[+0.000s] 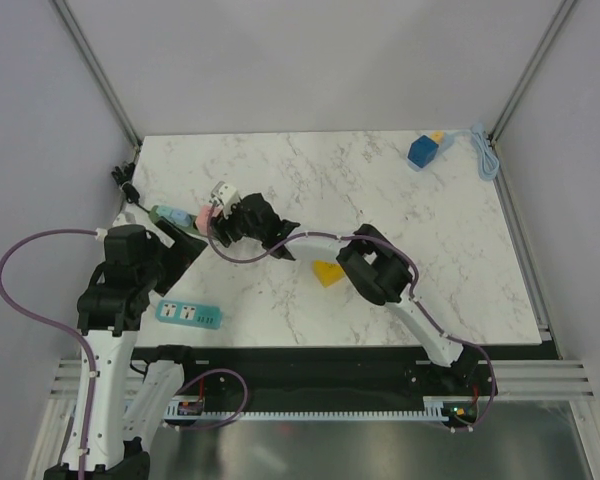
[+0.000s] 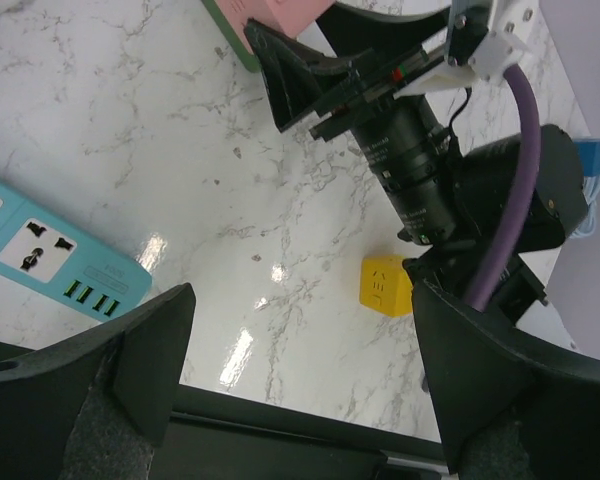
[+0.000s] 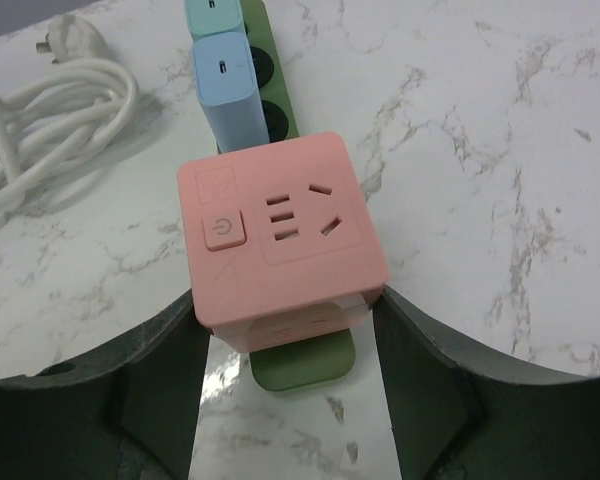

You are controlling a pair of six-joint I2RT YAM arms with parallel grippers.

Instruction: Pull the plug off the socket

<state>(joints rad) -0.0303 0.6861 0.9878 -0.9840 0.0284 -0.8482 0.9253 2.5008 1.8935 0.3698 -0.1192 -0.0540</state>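
A pink cube plug [image 3: 280,225] sits on the near end of a green power strip [image 3: 305,355], next to a light blue plug [image 3: 225,95]. My right gripper [image 3: 285,330] has a finger against each side of the pink cube and is shut on it. In the top view the pink cube [image 1: 205,216] and the strip [image 1: 165,213] lie at the table's left, with the right gripper [image 1: 225,222] on the cube. My left gripper [image 2: 305,320] is open and empty over bare marble, just near of the strip; the cube [image 2: 280,15] shows at its top edge.
A teal power strip [image 1: 190,314] lies near the front left edge. A yellow cube adaptor [image 1: 327,272] lies beside the right arm. A blue adaptor [image 1: 424,150] with a pale cable [image 1: 485,150] is at the back right. A coiled white cable [image 3: 50,110] lies beside the green strip.
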